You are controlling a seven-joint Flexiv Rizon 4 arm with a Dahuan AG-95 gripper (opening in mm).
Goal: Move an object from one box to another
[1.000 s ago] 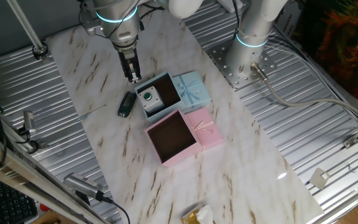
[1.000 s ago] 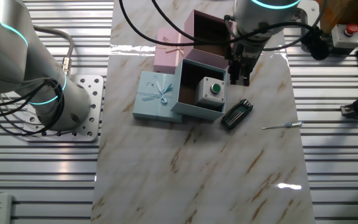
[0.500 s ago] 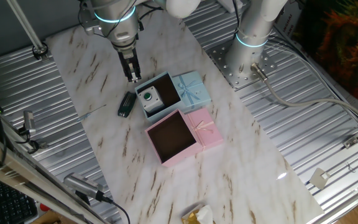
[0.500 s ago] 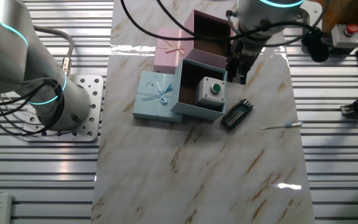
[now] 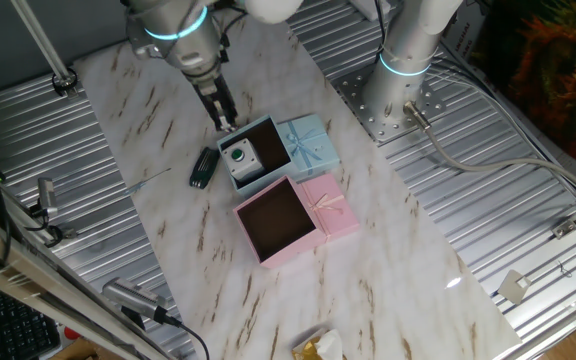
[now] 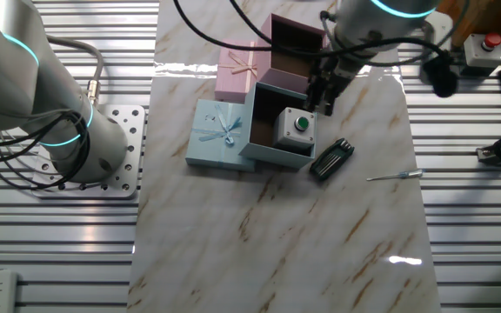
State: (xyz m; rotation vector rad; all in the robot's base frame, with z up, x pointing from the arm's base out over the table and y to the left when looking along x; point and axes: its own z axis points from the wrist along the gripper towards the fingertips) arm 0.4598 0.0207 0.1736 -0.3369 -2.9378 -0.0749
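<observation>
One small white block with a green button [image 5: 239, 156] sits inside the light blue box [image 5: 255, 152], and the gripper [image 5: 226, 122], fingers close together and holding nothing, hangs at the block's 11 o'clock, so it should open, center over the block, then go straight down.

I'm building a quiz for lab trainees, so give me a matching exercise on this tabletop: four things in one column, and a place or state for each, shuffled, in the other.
Things:
1. green-button block
2. pink box
3. black gadget
4. gripper

Places or states:
A. open with nothing in it
B. lying on the marble outside the boxes
C. sitting inside the light blue box
D. poised at the blue box's edge, carrying nothing

Pairs: 1-C, 2-A, 3-B, 4-D
</observation>
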